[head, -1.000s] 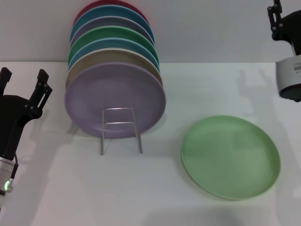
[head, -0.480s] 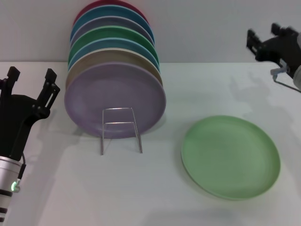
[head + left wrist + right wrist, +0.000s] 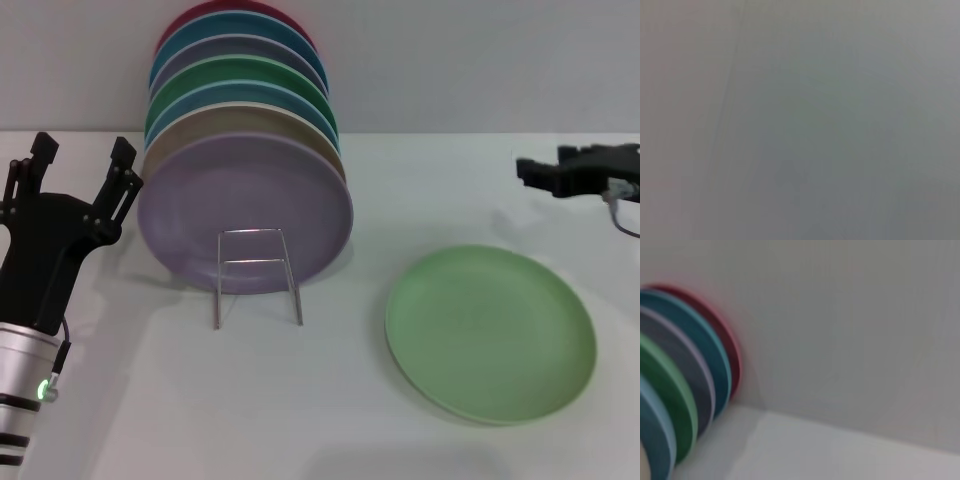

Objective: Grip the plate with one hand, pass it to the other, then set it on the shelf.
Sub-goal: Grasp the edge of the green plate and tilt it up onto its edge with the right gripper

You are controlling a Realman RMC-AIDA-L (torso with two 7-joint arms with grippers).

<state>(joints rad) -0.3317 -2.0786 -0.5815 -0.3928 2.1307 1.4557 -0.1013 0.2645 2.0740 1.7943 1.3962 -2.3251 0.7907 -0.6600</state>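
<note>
The light green plate (image 3: 490, 335) lies flat on the white table at the right front. The wire shelf (image 3: 257, 275) stands left of it, its looped front bare. My right gripper (image 3: 548, 166) hovers beyond the plate's far right edge, pointing left, fingers apart and empty. My left gripper (image 3: 82, 152) is at the far left beside the shelf, pointing up, open and empty. The left wrist view shows only a plain grey surface.
Several plates stand on edge in the shelf, a lavender plate (image 3: 245, 210) in front, with tan, blue, darker green (image 3: 240, 75) and red behind. Their rims (image 3: 675, 390) show in the right wrist view against the wall (image 3: 850, 330). Bare table (image 3: 250, 400) lies in front.
My right gripper has come down from the upper right and turned to point left above the table. My left gripper has moved slightly right and up. The plate has not moved.
</note>
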